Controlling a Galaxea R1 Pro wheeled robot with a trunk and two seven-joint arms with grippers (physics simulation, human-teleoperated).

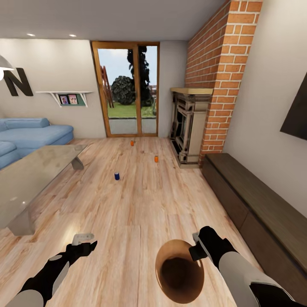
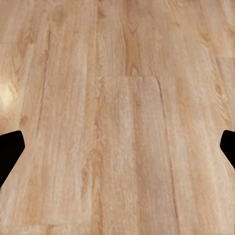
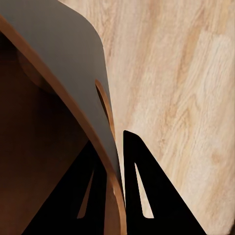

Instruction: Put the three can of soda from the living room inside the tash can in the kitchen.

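Right tool (image 1: 197, 247) clamps the trash can's rim (image 3: 105, 142); left tool (image 1: 83, 241) hangs open. Beyond, three soda cans, blue (image 1: 117, 175) and orange (image 1: 156, 159) (image 1: 132, 143), stand on the floor near the fireplace (image 1: 187, 123), right of the glass table (image 1: 30, 179).

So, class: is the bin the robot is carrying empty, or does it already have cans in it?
Empty. The bin shows only bare brown inside, and all three cans, blue and two orange, stand on the floor.

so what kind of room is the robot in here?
Almost certainly a living room: a blue corner sofa, a glass-topped low table and a brick fireplace, with wood-framed glass doors onto a garden.
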